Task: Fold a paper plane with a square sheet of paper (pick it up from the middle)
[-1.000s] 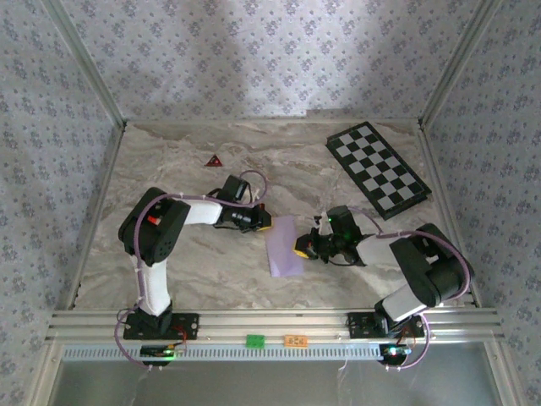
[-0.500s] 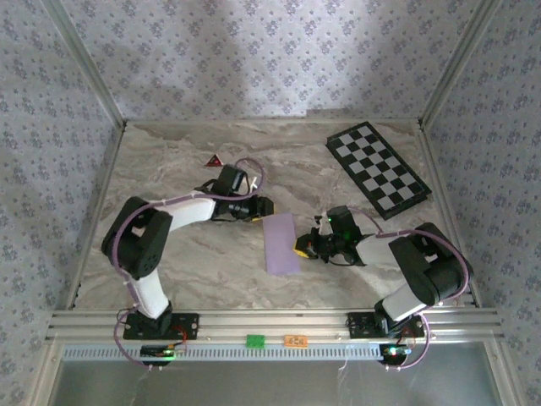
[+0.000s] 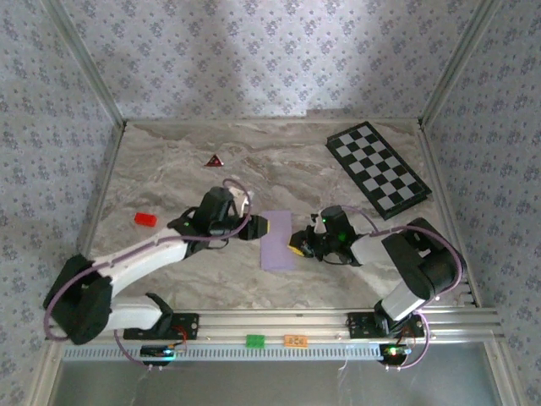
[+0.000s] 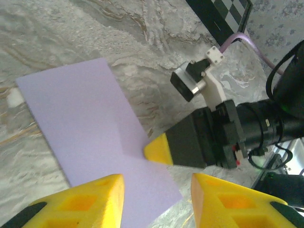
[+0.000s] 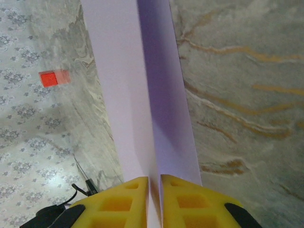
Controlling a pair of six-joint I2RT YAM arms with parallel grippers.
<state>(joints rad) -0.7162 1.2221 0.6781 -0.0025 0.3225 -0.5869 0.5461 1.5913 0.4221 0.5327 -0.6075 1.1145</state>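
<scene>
The square sheet of paper [image 3: 277, 239] lies folded into a narrow pale lilac rectangle in the middle of the table. In the left wrist view the paper [image 4: 90, 118] spreads flat under my left gripper [image 4: 156, 202], which hovers open over its near corner. My left gripper [image 3: 262, 225] sits at the sheet's upper left edge. My right gripper [image 3: 296, 246] is at the right edge. In the right wrist view my right gripper [image 5: 155, 202] has its jaws a thin slit apart with the paper's [image 5: 142, 71] fold line running in between. One right fingertip [image 4: 159, 149] rests on the sheet's edge.
A black-and-white checkered board [image 3: 376, 169] lies at the back right. A small dark red triangle [image 3: 214, 160] sits at the back left. A red block [image 3: 145, 219] lies behind the left arm. Patterned walls and metal rails enclose the table.
My left gripper has opened, and its arm has risen above the sheet's upper left edge, uncovering the red block. The sheet and right gripper shifted slightly left.
</scene>
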